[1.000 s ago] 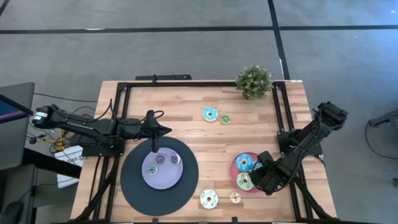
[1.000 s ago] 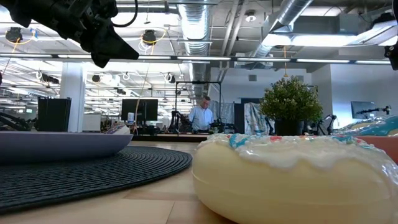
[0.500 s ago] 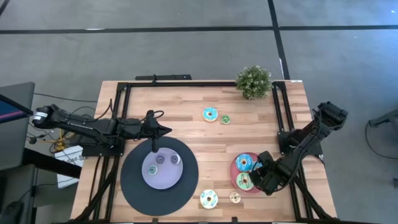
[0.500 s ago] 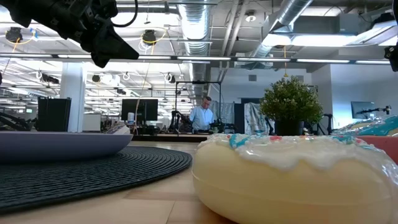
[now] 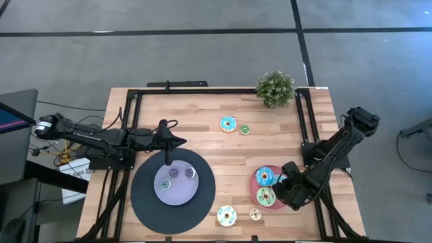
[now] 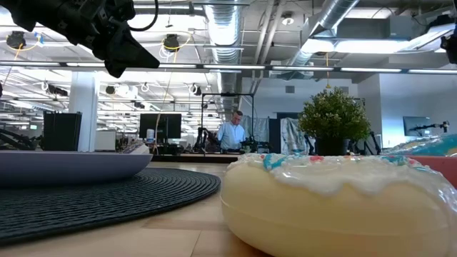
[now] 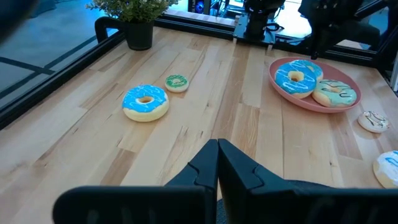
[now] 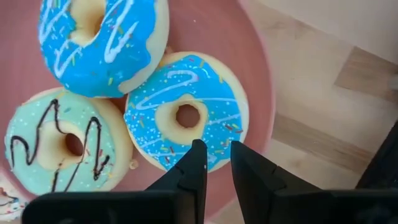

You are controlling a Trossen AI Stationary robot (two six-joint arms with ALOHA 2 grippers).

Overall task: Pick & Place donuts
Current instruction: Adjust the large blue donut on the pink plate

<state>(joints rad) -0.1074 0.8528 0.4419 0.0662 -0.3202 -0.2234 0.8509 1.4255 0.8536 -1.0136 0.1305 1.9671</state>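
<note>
A pink plate (image 8: 249, 56) at the table's right carries three donuts: a blue one with white drizzle (image 8: 102, 43), a green one with dark drizzle (image 8: 62, 146) and a blue sprinkled one (image 8: 186, 112). My right gripper (image 8: 217, 163) points down over the sprinkled donut's rim. Its fingers are a narrow gap apart with nothing between them. My left gripper (image 7: 217, 163) is shut and empty beyond the far rim of the lavender plate (image 5: 177, 192), which holds small donuts (image 5: 173, 173). A blue donut (image 5: 228, 124) and a small green one (image 5: 244, 129) lie at mid-table.
The lavender plate sits on a black disc (image 5: 145, 202). A white donut (image 5: 226, 215) and a small pale one (image 5: 255, 214) lie by the near edge. A potted plant (image 5: 275, 88) stands at the far right. Black frame rails (image 5: 202, 90) run along the table.
</note>
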